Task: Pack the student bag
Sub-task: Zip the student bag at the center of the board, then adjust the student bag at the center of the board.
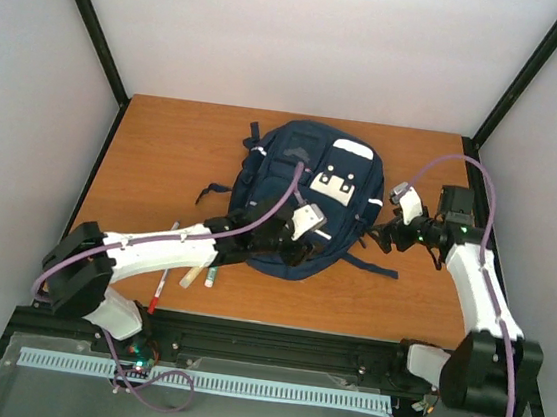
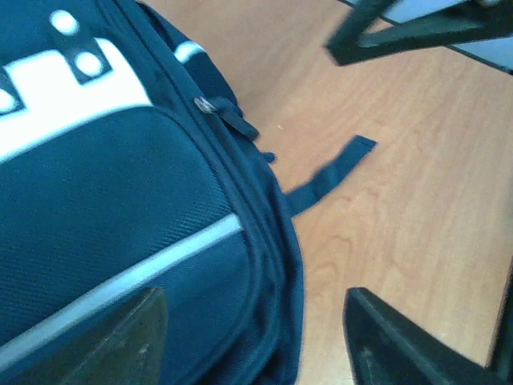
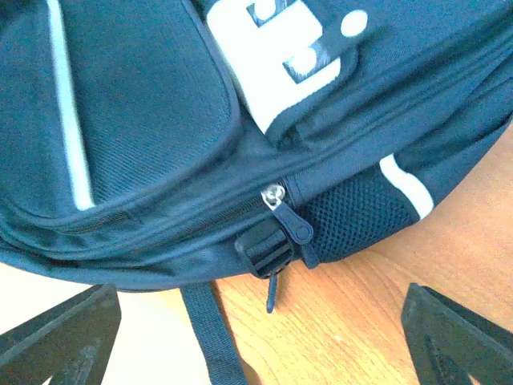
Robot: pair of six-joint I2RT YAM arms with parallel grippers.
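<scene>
Both the left end effector [image 2: 252,305] and right end effector [image 3: 258,295] hang open and empty at the student bag [image 1: 294,160]. Missing its zipper pull [image 3: 290,218] could drag it.

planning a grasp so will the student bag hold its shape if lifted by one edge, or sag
Probably sags: the student bag is soft fabric lying slack on the table. Pushed, it would likely bunch rather than slide cleanly, since the cloth creases along its seams. Its loose strap may trail and snag.
</scene>
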